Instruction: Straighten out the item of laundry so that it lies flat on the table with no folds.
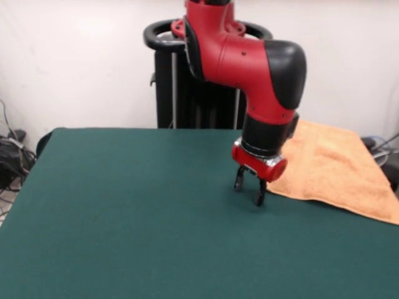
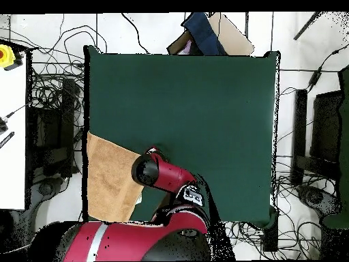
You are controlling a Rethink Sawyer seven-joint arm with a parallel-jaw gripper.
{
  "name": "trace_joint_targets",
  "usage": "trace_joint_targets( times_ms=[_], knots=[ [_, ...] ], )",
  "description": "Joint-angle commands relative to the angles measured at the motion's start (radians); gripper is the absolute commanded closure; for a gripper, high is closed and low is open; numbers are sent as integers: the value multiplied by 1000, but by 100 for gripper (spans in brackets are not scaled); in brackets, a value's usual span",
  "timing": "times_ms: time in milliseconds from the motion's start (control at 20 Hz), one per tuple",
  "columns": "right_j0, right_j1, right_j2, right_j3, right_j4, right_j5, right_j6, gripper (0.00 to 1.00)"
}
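Terry-soft and limp, the towel [image 1: 330, 165] should drag easily by its corner just beside the empty, parted jaws of the gripper [image 1: 250, 188].

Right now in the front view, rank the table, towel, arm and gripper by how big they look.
1. Table, largest by far.
2-3. Arm and towel cover similar areas; the arm hides part of the towel, so I won't rank them.
4. Gripper, smallest.
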Motion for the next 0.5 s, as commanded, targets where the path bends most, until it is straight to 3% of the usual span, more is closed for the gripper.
trace_joint_targets(
  times_ms=[50, 250, 500],
  knots=[
    [32, -27, 44, 26, -24, 93, 91, 0],
    [102, -217, -18, 98, 1, 217, 139, 0],
    [218, -300, -102, 94, 42, 323, 216, 0]
  ],
)
